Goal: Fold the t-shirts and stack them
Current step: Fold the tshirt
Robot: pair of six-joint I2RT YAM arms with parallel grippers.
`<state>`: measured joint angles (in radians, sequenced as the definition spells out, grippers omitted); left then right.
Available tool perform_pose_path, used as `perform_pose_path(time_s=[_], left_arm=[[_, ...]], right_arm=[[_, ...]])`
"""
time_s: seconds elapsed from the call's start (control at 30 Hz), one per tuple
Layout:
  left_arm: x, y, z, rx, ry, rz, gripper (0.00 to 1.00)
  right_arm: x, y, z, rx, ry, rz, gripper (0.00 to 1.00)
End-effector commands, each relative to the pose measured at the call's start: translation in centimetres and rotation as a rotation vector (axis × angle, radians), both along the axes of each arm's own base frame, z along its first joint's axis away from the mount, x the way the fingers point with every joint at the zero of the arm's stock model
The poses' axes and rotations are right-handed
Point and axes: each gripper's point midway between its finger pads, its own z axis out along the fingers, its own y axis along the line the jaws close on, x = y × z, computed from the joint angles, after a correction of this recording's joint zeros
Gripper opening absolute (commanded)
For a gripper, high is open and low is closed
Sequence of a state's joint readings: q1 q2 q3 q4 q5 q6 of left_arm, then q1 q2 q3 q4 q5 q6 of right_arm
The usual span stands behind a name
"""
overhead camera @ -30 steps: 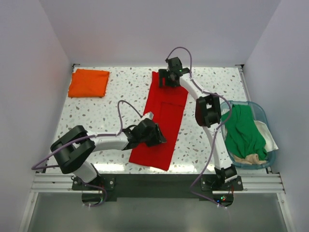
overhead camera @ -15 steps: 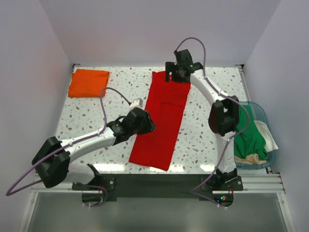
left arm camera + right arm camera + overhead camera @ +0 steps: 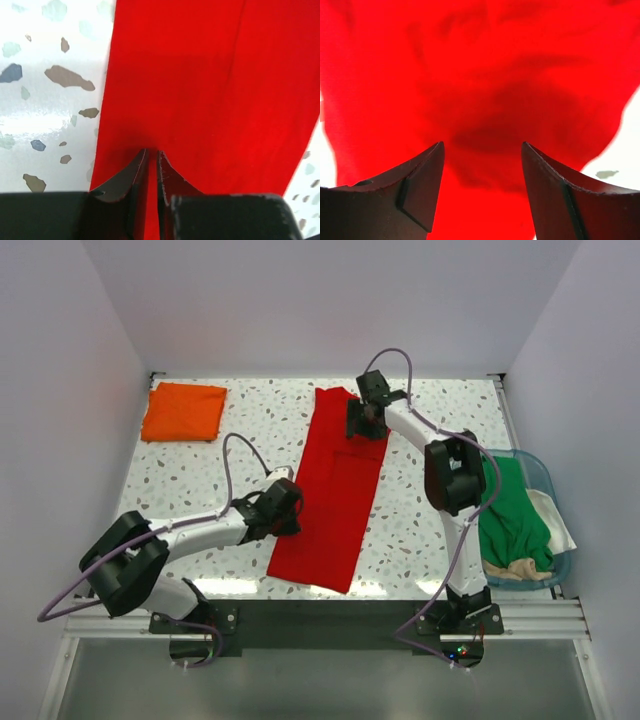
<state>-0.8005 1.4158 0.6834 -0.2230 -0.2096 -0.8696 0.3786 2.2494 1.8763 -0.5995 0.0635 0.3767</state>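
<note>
Two risks: left fingers (image 3: pixel 125 185), narrow, empty over red shirt (image 3: pixel 335 490) edge, may slip; right fingers (image 3: pixel 415 185), wide, may miss, skewing fold.

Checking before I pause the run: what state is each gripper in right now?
Left gripper: closed, holding nothing, just over the red t-shirt near its edge.
Right gripper: open, jaws wide over the red t-shirt, holding nothing.
</note>
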Motion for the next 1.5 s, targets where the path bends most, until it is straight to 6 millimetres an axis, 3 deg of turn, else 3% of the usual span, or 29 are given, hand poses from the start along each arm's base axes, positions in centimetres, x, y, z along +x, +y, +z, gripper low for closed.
perform_pose_path(time_s=[0.0,0.13,0.17,0.33,0.37,0.4,0.6,0.7,0.8,0.87,0.93,0.97,1.07,1.13,1.17,1.23,1.27,1.33,1.37,1.4,1.43,1.47], left_arm=[[-0.2,-0.4,-1.1,0.014,-0.004,-0.042,0.16],[-1.4,-0.6,-2.3,0.011,0.026,-0.043,0.13],[-1.7,-0.7,-2.6,0.001,0.039,-0.032,0.13],[-3.3,-2.2,-4.0,-0.071,0.105,-0.009,0.12],[-3.4,-2.5,-4.2,-0.092,0.118,0.012,0.12],[-3.4,-2.9,-4.2,-0.109,0.121,0.018,0.12],[-3.5,-5.3,-4.3,-0.213,0.165,0.028,0.13],[-3.3,-5.1,-4.1,-0.196,0.157,0.023,0.15],[-2.5,-5.4,-2.4,-0.203,0.108,0.008,0.2],[-2.6,-4.9,-1.9,-0.171,0.101,-0.01,0.25],[-1.8,-5.3,0.1,-0.184,0.056,-0.023,0.3],[-1.8,-5.0,0.5,-0.166,0.045,-0.039,0.35],[-1.4,-4.8,2.7,-0.155,-0.009,-0.078,0.45],[-1.4,-4.4,3.6,-0.148,-0.029,-0.089,0.49],[-1.7,-4.0,3.6,-0.133,-0.025,-0.105,0.51],[-2.7,-3.7,3.4,-0.144,-0.003,-0.134,0.52],[-3.2,-3.5,2.9,-0.148,0.012,-0.151,0.52],[-4.6,-3.9,2.7,-0.19,0.054,-0.193,0.52],[-5.4,-3.7,2.1,-0.194,0.079,-0.206,0.52],[-5.9,-3.7,2.2,-0.208,0.091,-0.219,0.52],[-6.3,-3.5,2.0,-0.212,0.099,-0.225,0.52],[-6.8,-3.0,1.5,-0.207,0.112,-0.228,0.52]], right_arm=[[2.1,0.0,0.5,-0.019,-0.054,-0.01,0.66],[2.6,-0.1,-1.0,-0.045,-0.035,0.0,0.66],[2.6,-0.2,-2.2,-0.056,-0.017,0.004,0.66],[4.8,0.4,-3.5,-0.065,-0.02,0.047,0.66],[5.8,0.9,-2.6,-0.053,-0.051,0.053,0.66],[5.9,0.7,-4.3,-0.064,-0.023,0.057,0.66],[7.7,1.5,-4.5,-0.041,-0.061,0.081,0.68],[7.8,1.7,-3.3,-0.026,-0.082,0.089,0.7],[7.8,1.8,-0.5,-0.015,-0.119,0.094,0.75],[7.8,1.8,2.5,-0.003,-0.158,0.091,0.79],[7.4,1.6,4.8,0.004,-0.179,0.093,0.85],[7.2,1.5,7.4,0.014,-0.21,0.092,0.87],[4.9,0.7,12.0,0.031,-0.228,0.076,0.9],[3.1,0.1,13.0,0.05,-0.21,0.046,0.9],[0.6,-0.6,13.8,0.064,-0.19,0.033,0.9],[-2.0,-0.6,14.2,0.125,-0.176,0.004,0.89],[-4.8,-1.3,13.2,0.14,-0.15,-0.012,0.88],[-8.1,-1.6,12.2,0.205,-0.117,-0.039,0.85],[-11.0,-2.1,8.2,0.205,-0.043,-0.056,0.85],[-12.9,-2.0,10.0,0.273,-0.078,-0.064,0.83],[-14.6,-2.0,9.1,0.29,-0.056,-0.069,0.82],[-17.8,-2.1,6.3,0.281,0.011,-0.06,0.82]])
